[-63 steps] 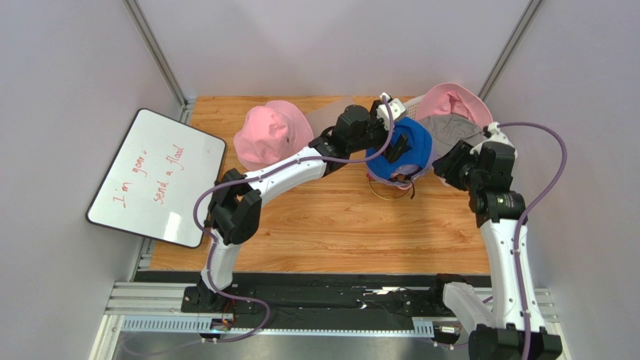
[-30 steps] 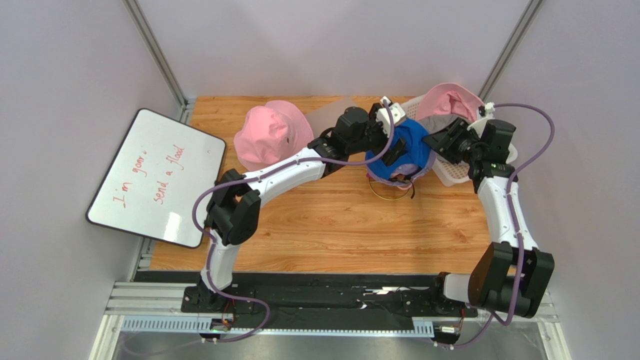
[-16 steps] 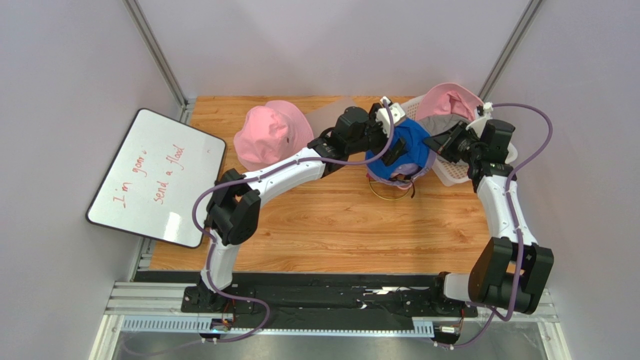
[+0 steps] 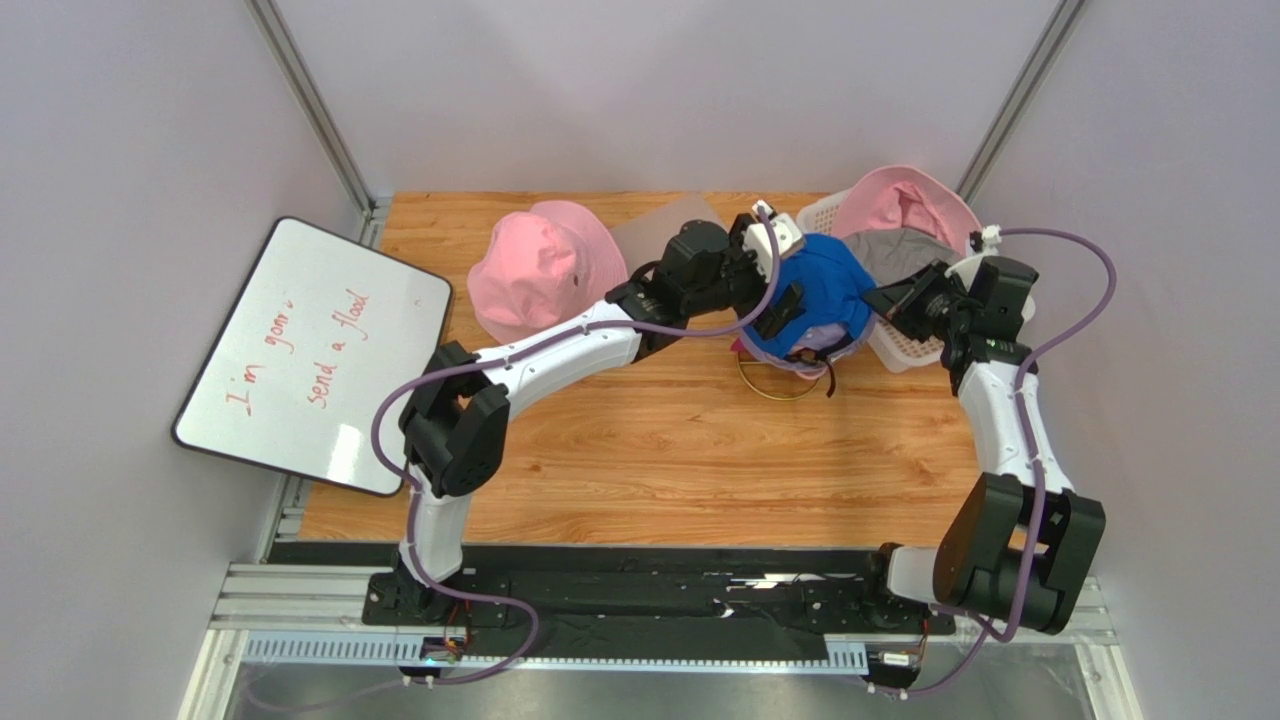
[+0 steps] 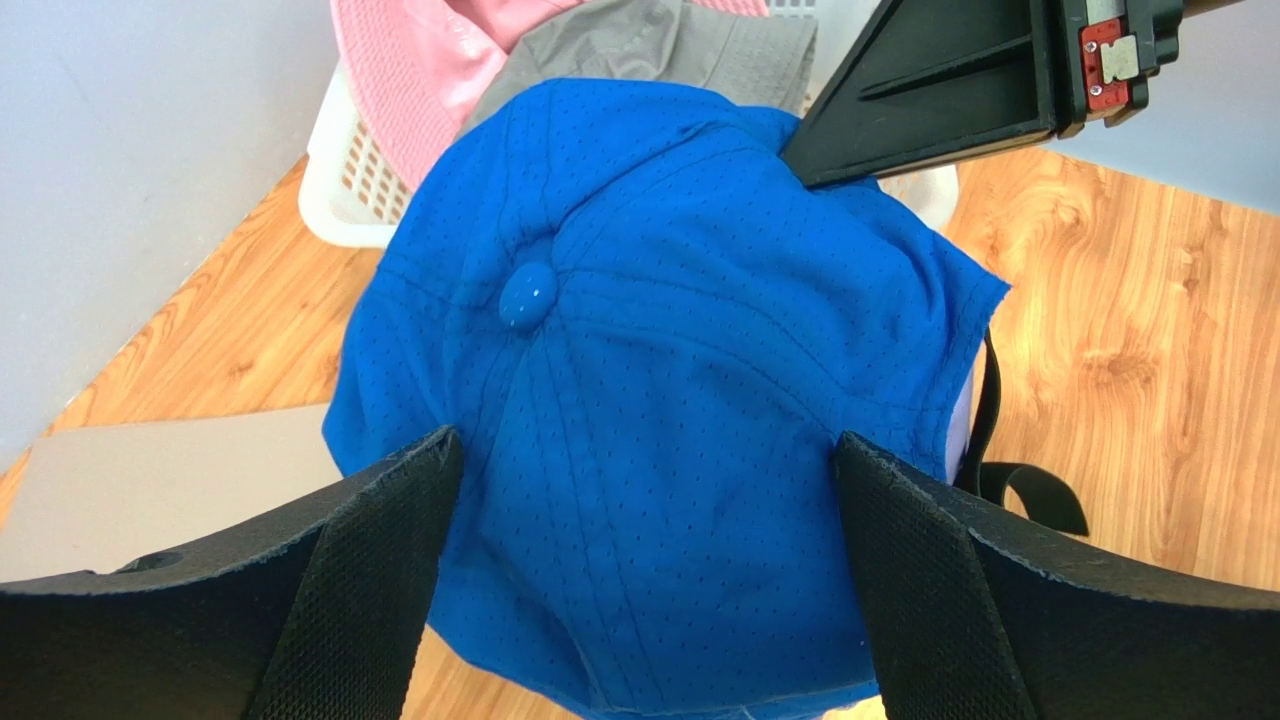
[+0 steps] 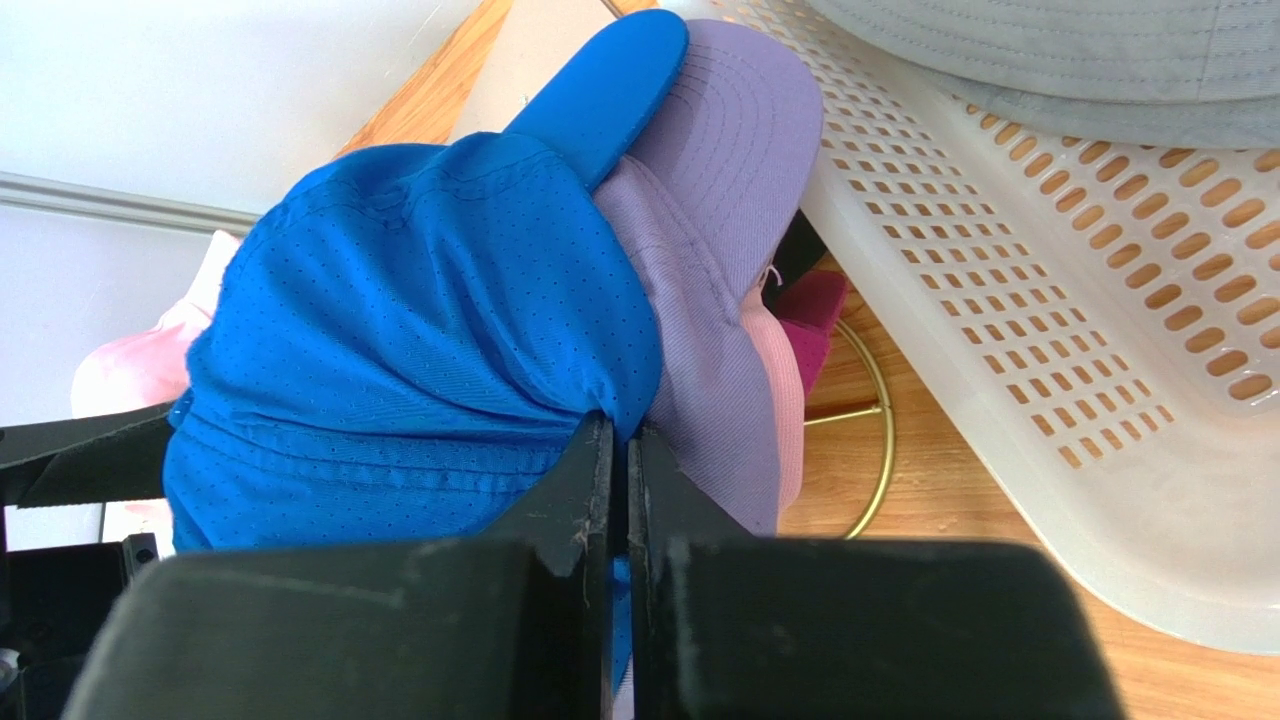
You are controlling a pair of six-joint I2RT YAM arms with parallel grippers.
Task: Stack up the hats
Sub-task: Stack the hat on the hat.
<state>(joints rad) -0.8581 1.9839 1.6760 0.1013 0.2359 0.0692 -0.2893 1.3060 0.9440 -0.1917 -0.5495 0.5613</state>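
Note:
A blue baseball cap [image 4: 812,297] tops a stack on a gold wire frame [image 4: 781,383]. A lavender cap [image 6: 721,270] and a pink and magenta edge [image 6: 812,308] show under the blue cap [image 6: 406,315]. My right gripper [image 6: 619,435] is shut on the blue cap's right edge, with blue fabric between the jaws; it also shows in the top view [image 4: 906,300]. My left gripper [image 5: 646,585] is open wide, its fingers [image 5: 376,585] on either side of the blue crown [image 5: 646,375]. A pink bucket hat [image 4: 541,270] stands to the left.
A white mesh basket [image 4: 902,353] at the back right holds a pink hat [image 4: 902,203] and a grey hat [image 4: 894,255], close behind my right gripper. A whiteboard [image 4: 316,353] leans at the left. A grey sheet [image 4: 661,225] lies at the back.
My right arm swung from the basket to the blue cap's right edge and shut on it. The cap shifted slightly to the right. My left gripper stayed over the cap.

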